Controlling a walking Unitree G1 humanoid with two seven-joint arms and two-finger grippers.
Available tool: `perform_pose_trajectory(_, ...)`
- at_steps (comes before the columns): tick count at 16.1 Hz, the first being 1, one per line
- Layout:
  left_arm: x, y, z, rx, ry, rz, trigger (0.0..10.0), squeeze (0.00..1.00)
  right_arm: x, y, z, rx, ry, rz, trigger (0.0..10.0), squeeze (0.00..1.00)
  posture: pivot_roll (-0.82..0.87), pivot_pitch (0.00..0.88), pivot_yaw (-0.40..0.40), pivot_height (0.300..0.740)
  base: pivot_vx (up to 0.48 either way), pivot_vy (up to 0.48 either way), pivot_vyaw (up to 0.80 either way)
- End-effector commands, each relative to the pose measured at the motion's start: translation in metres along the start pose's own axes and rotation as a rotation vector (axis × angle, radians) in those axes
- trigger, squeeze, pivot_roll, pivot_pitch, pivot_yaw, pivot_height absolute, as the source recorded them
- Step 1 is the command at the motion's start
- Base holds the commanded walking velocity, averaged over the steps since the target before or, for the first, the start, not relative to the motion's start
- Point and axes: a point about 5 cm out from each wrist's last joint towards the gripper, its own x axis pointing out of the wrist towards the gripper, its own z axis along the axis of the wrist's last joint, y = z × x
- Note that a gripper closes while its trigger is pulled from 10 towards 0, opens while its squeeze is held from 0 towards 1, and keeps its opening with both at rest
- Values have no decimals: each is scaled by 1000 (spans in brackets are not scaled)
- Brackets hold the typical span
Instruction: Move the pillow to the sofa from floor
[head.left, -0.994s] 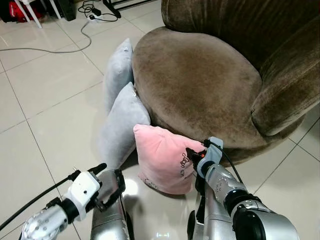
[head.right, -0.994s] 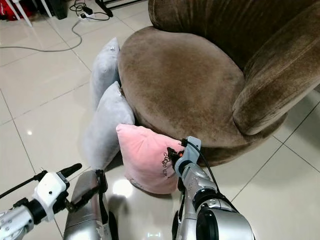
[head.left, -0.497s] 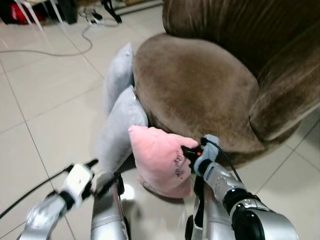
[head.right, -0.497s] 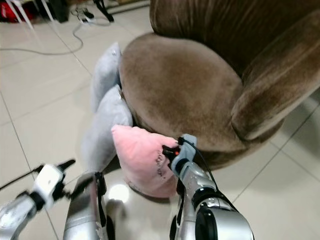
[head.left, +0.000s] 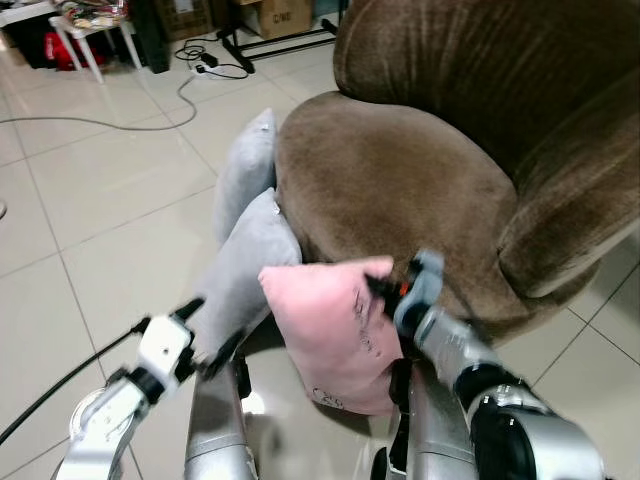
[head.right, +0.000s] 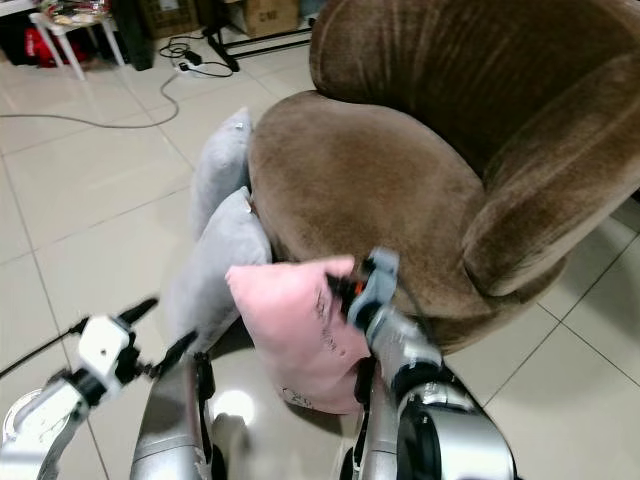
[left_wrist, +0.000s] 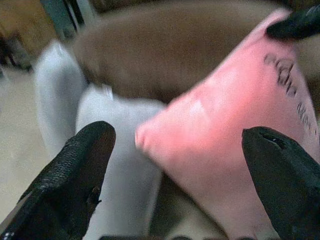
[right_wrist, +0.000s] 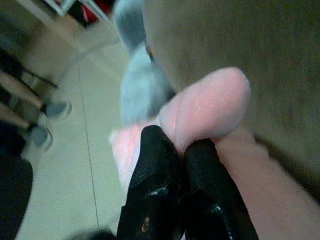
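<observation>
Beside the brown sofa (head.left: 400, 180), the right end effector (head.left: 385, 290) pinches the pink pillow (head.left: 330, 330) by its top corner to clear the floor (head.left: 90, 210), while the left end effector (head.left: 215, 335) waits wide apart.

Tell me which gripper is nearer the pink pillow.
Right. The right gripper is pinched shut on the pink pillow at its upper corner; the left gripper hangs open beside it, apart.

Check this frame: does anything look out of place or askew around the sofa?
Yes. Two grey pillows stand on edge on the tiled floor, wedged against the brown sofa rather than lying on it. The pink pillow hangs tilted, its top edge pinched by the right gripper. The left gripper is open beside it.
</observation>
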Motion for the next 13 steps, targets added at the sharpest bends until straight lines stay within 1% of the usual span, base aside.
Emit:
perform_pose_trajectory(1, 4, 4, 13, 10, -47, 16, 10000, 0, 5, 13, 45, -6, -166, 76, 0, 0, 103, 0, -8, 521, 0, 0, 0)
perform_pose_trajectory(2, 8, 5, 27, 21, -96, 24, 10000, 0, 5, 20, 66, 11, -241, 101, 0, 0, 98, 0, -4, 521, 0, 0, 0)
perform_pose_trajectory(3, 14, 8, 50, 46, -159, 39, 10000, 0, 1, 31, 98, 32, -357, 139, 0, 0, 92, 0, 3, 521, 0, 0, 0)
perform_pose_trajectory(4, 18, 9, 65, 63, -194, 46, 10000, 0, -4, 38, 117, 43, -432, 145, 0, 0, 90, 0, 10, 521, 0, 0, 0)
perform_pose_trajectory(6, 26, 10, 88, 97, -233, 67, 10000, 0, -13, 45, 143, 75, -537, 136, 0, 0, 85, 0, 18, 521, 0, 0, 0)
perform_pose_trajectory(7, 31, 10, 104, 107, -255, 88, 10000, 0, -21, 47, 158, 90, -600, 111, 0, 0, 79, 0, 22, 521, 0, 0, 0)
perform_pose_trajectory(8, 40, 2, 130, 113, -297, 111, 10000, 0, -30, 48, 172, 101, -661, 77, 0, 0, 73, 0, 25, 521, 0, 0, 0)
perform_pose_trajectory(9, 42, -2, 139, 114, -313, 118, 10000, 0, -33, 48, 176, 102, -677, 63, 0, 0, 73, 0, 25, 521, 0, 0, 0)
perform_pose_trajectory(10, 47, -8, 160, 123, -342, 152, 10000, 0, -44, 50, 188, 118, -732, 28, 0, 0, 68, 0, 24, 521, 0, 0, 0)
perform_pose_trajectory(11, 48, -8, 172, 125, -357, 184, 10000, 0, -53, 54, 196, 121, -771, 1, 0, 0, 60, 0, 25, 521, 0, 0, 0)
perform_pose_trajectory(12, 46, -7, 178, 123, -368, 213, 10000, 0, -60, 59, 196, 81, -782, -27, 0, 0, 56, 0, 26, 521, 0, 0, 0)
perform_pose_trajectory(13, 40, -7, 177, 116, -338, 246, 10000, 0, -65, 67, 181, 26, -751, -61, 0, 0, 44, 0, 34, 521, 0, 0, 0)
